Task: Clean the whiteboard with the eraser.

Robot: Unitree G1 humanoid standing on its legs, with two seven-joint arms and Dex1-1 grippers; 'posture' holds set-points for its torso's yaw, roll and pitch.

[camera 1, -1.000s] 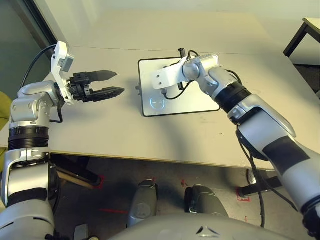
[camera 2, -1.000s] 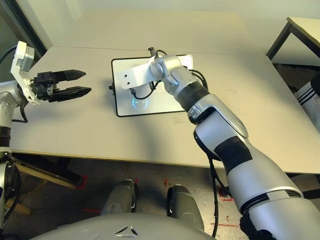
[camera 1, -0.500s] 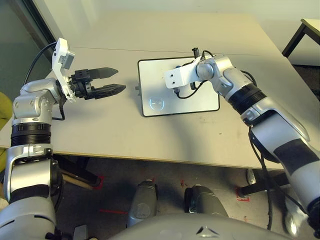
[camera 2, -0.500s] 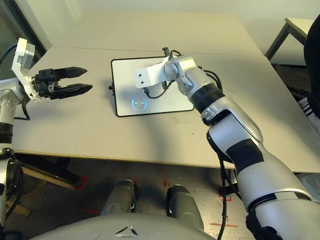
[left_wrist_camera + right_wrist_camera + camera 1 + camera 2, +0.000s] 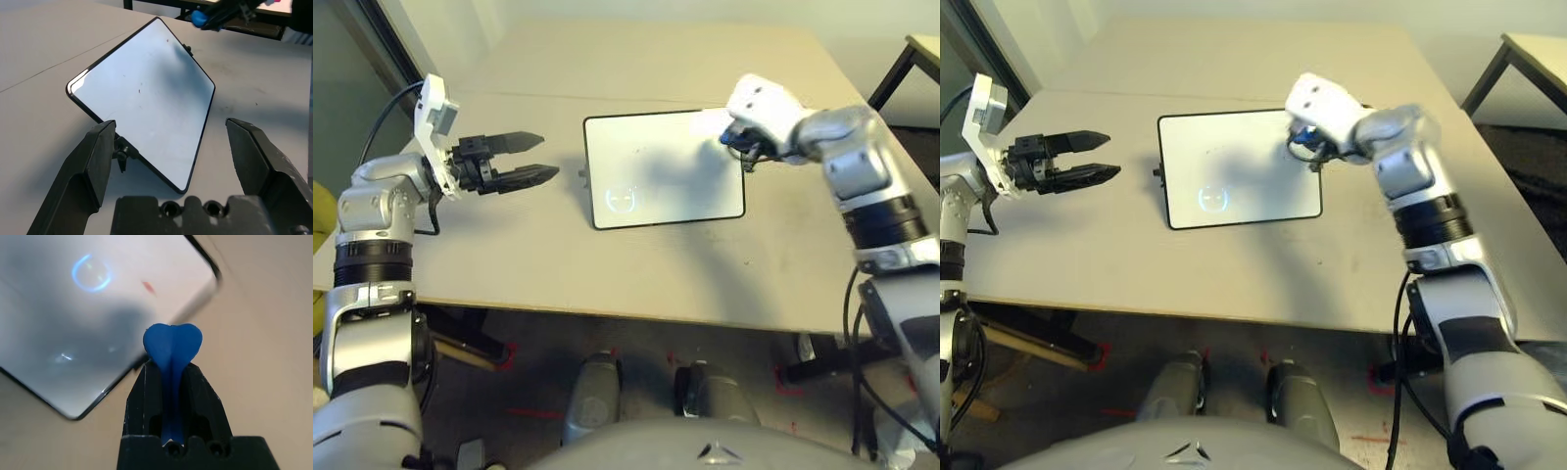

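While the whiteboard [image 5: 664,168] is lying mid-table looking mostly wiped, with faint marks apparently remaining, the right gripper [image 5: 171,363] is pinching the blue eraser [image 5: 172,345] over its far right corner and the left gripper [image 5: 527,161] is hovering wide open, empty, to its left.

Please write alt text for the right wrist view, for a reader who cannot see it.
The right gripper is shut on the eraser, a bright blue block whose rounded end sticks out past the two black fingers. Beyond it the whiteboard lies on the pale table, with one straight, black-framed edge close behind the eraser.
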